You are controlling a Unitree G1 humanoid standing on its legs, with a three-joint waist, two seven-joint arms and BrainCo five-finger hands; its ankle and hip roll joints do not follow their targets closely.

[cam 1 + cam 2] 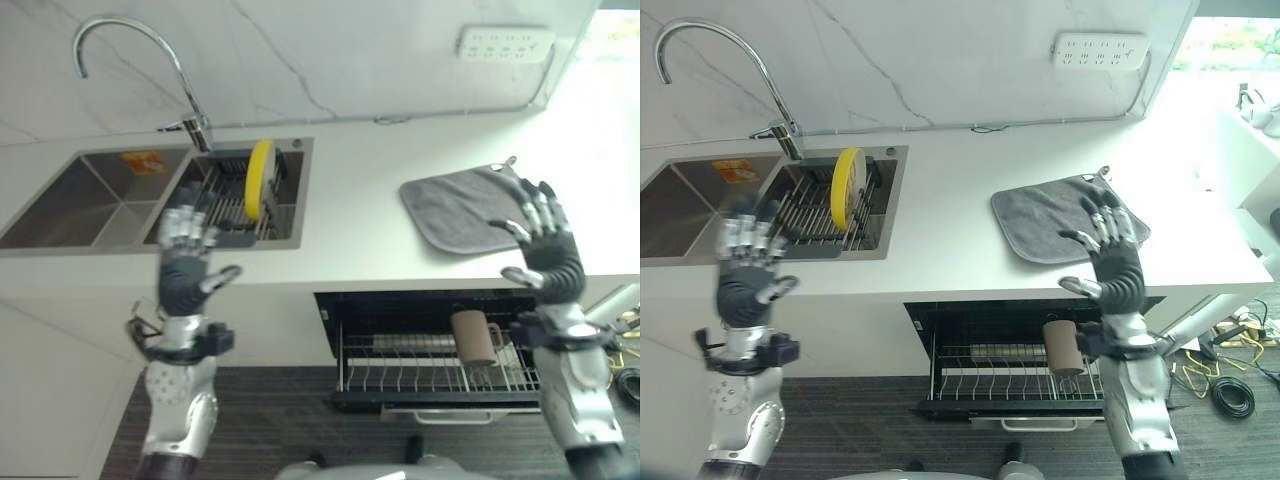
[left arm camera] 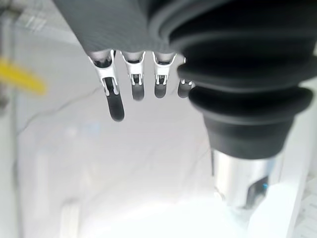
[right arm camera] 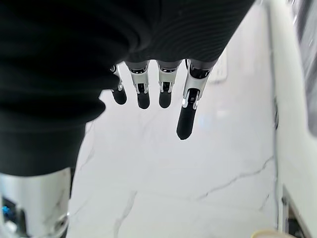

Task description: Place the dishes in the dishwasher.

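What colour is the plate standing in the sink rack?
The plate is yellow, clearest in the left eye view.

yellow plate (image 1: 259, 178) upright in sink rack (image 1: 228, 205)

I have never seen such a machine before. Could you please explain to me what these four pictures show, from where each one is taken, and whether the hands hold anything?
This is a humanoid robot in a kitchen. The two wide pictures come from a stereo camera on its head, looking down. The two close pictures come from cameras on its wrists, looking along its silver, dark-tipped fingers.

The left hand is raised in front of the steel sink; the right hand is raised in front of the grey square cloth mat on the white countertop. Both hands are open and hold nothing.

A round yellow plate stands on edge in the wire rack inside the sink, near the curved metal tap. Below the counter the dishwasher is open, its rack pulled out, with a brown mug in it. A white power strip is on the wall.
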